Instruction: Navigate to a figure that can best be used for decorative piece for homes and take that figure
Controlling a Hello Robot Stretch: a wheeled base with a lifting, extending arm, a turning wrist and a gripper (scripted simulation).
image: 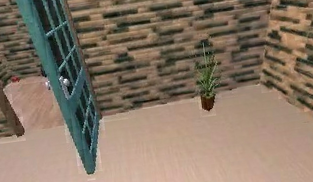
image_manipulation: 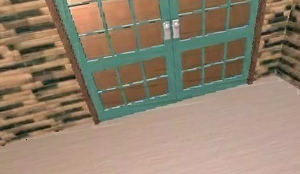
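Open wooden floor (image: 193, 155) ahead, edged by brick walls (image: 148, 40); teal door (image: 66, 71) ajar left, potted plant (image: 205, 77) beyond. Cannot tell tool's state.

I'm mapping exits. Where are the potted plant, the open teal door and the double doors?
potted plant (image: 206, 72): forward view, leaves.
open teal door (image: 59, 53): forward view, its glass panes.
double doors (image_manipulation: 173, 43): arm side view, middle seam.

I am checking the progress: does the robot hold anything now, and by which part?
That cannot be told here. The arm side view faces teal double doors; the forward view has an open teal door and a potted plant.
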